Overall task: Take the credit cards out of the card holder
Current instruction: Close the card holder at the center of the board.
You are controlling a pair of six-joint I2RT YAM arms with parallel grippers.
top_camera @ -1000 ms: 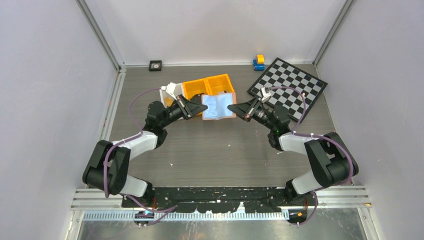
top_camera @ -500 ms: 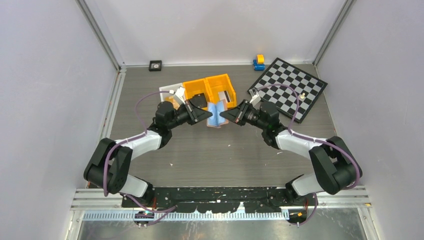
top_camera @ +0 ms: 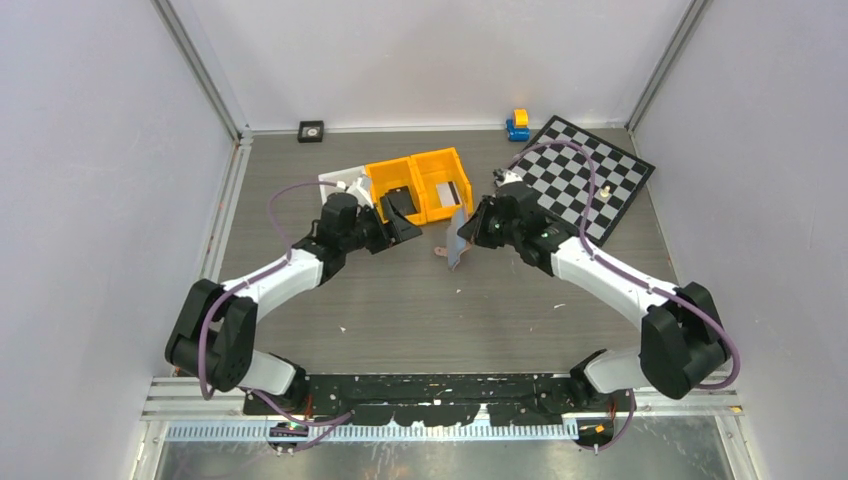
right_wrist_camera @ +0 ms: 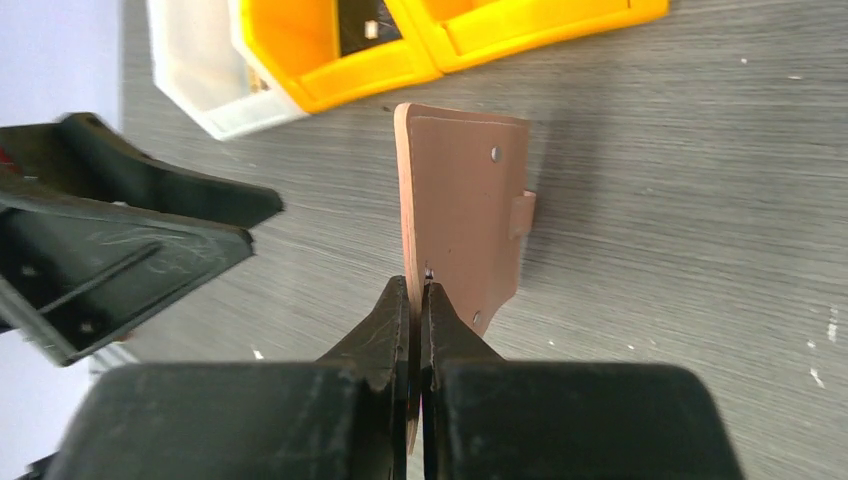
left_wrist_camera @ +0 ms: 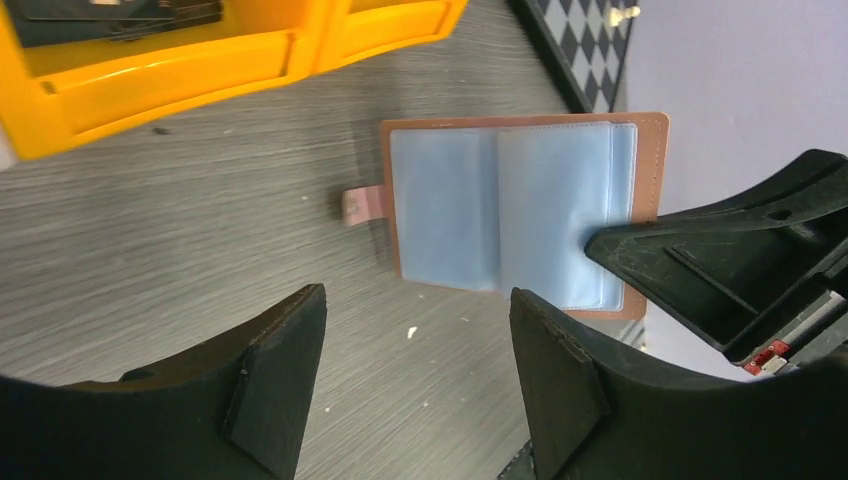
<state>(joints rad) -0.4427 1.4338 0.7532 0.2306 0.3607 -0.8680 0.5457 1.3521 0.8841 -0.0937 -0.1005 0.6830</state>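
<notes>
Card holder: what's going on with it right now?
The right hand is shut on one edge of the card holder, holding it opened and up on edge in front of the orange bins. The left hand is open and apart from it, facing the clear pockets. Cards lie outside the holder in the orange bins, and I can't tell whether any are in the pockets.

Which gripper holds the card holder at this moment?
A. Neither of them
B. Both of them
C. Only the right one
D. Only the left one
C: the right gripper is pinched shut on the edge of the card holder, while the left gripper stands open and apart from it.
</notes>
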